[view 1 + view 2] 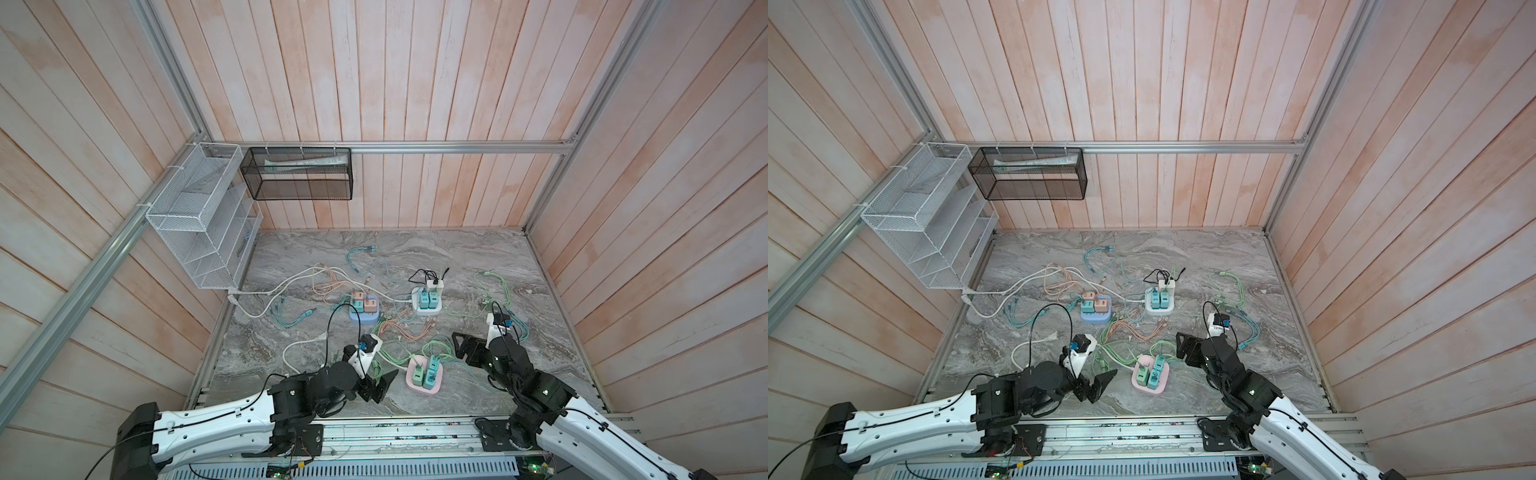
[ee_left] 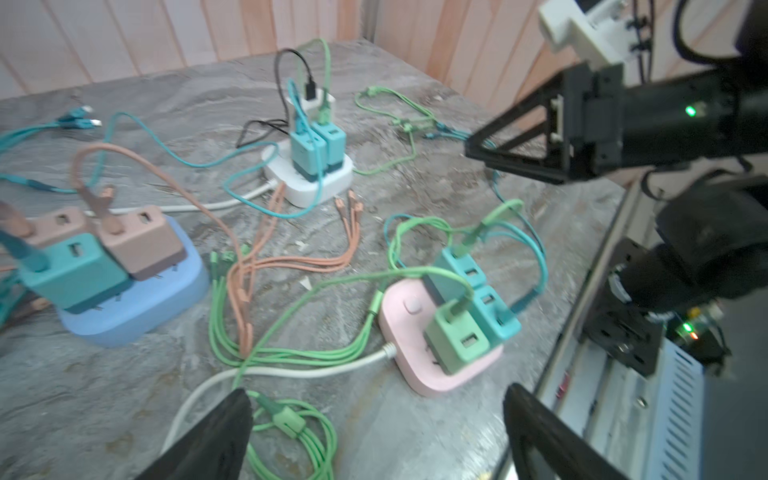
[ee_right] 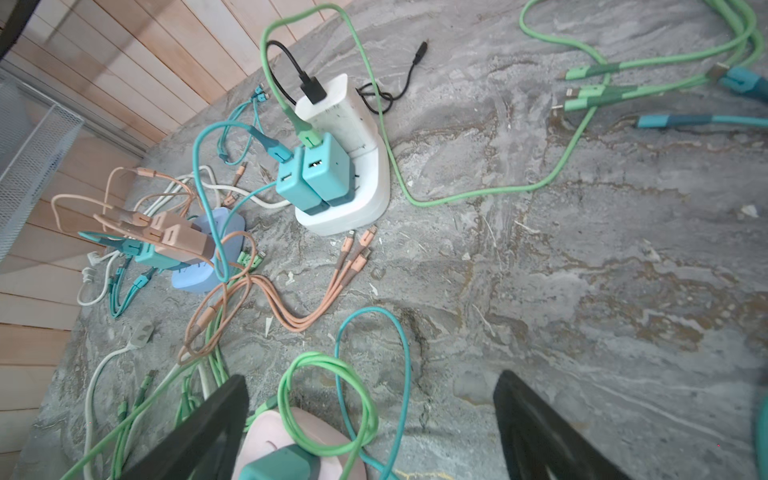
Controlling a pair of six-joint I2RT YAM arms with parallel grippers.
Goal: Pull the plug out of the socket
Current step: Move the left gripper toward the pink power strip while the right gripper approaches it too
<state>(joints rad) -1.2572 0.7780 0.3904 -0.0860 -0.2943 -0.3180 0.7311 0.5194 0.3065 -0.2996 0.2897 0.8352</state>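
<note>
While both arms hang low over the near edge of the marble table (image 1: 540, 374), the pink socket block (image 1: 412, 380) lies flat between them at the front middle of the table in both top views. In the left wrist view the block (image 2: 405, 332) is a rounded square with a round button on top and a white power cord (image 2: 316, 370) leaving its side. Three cube-shaped plugs stand upright in it. One is a green plug (image 2: 457, 338) with a port on its face and a green cable rising from its top. Just beside it are two teal plugs (image 2: 496, 316), packed close together.

The left gripper (image 2: 376, 397) is spread wide and holds nothing, with a coil of green cable (image 2: 307, 432) lying on the table below its gap. The right gripper (image 3: 370, 380) is likewise wide and empty, and the pink block shows under its gap. Farther back stand a blue socket block (image 1: 363, 319) and a white socket block (image 1: 419, 308), both loaded with plugs.
</note>
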